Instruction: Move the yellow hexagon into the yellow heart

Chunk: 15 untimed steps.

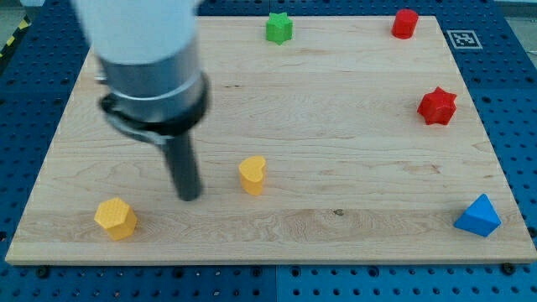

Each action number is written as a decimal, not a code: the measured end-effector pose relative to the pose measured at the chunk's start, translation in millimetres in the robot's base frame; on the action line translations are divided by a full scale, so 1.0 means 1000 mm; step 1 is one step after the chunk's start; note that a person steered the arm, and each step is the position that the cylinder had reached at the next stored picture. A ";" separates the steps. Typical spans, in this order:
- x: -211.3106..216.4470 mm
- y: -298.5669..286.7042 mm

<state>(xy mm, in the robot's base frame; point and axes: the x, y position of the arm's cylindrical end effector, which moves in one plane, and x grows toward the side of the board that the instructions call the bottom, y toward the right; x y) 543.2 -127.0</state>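
The yellow hexagon [115,218] lies near the bottom left corner of the wooden board [336,117]. The yellow heart [252,174] stands to its right and a little higher, near the board's middle bottom. My tip [189,197] touches the board between the two, closer to the heart's left side and up and to the right of the hexagon. It touches neither block.
A green star block [278,28] is at the top middle. A red block [404,23] is at the top right, a red star [437,106] at the right edge, and a blue triangle [477,216] at the bottom right corner.
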 end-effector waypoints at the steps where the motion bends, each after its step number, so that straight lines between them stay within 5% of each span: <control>1: 0.000 -0.088; 2: 0.013 -0.152; 3: 0.050 -0.140; 12: 0.000 0.053; 15: -0.009 -0.016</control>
<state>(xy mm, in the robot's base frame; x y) 534.2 -142.8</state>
